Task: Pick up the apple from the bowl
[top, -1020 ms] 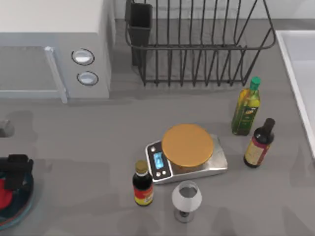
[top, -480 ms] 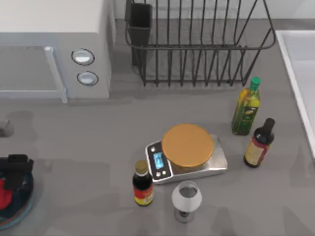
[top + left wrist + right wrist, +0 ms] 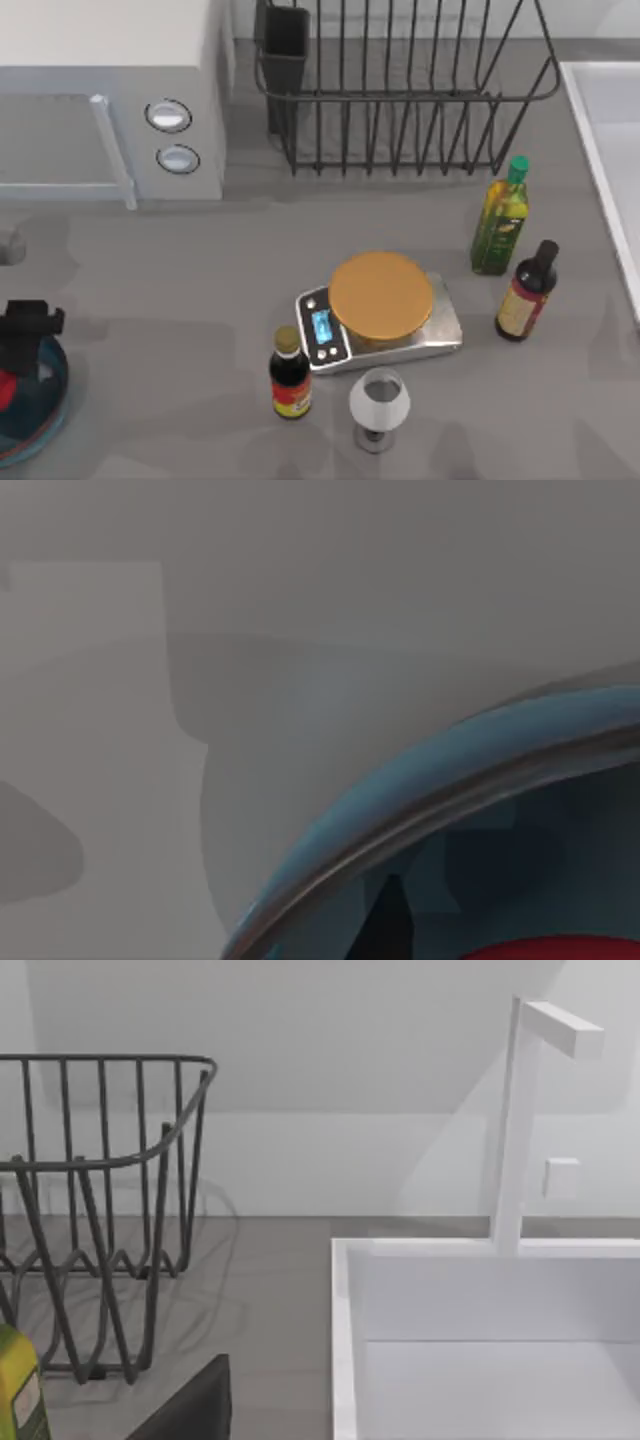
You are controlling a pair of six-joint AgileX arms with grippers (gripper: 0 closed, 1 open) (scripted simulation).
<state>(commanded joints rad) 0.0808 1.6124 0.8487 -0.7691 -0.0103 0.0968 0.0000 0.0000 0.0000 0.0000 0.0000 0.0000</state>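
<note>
The left tool (image 3: 22,335) hangs at the surface's left edge, directly over the shallow translucent blue bowl (image 3: 45,405); the small bright-red round apple (image 3: 5,388) sits inside it, just below the fingers; whether they grip it I cannot tell.

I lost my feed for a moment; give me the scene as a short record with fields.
left tool: over the bowl, top view's far left edge
apple: red, in the bowl, mostly under the tool
bowl: blue, front-left of table
apple lifted: cannot tell
right arm: parked near the sink
mid-table: scale
</note>
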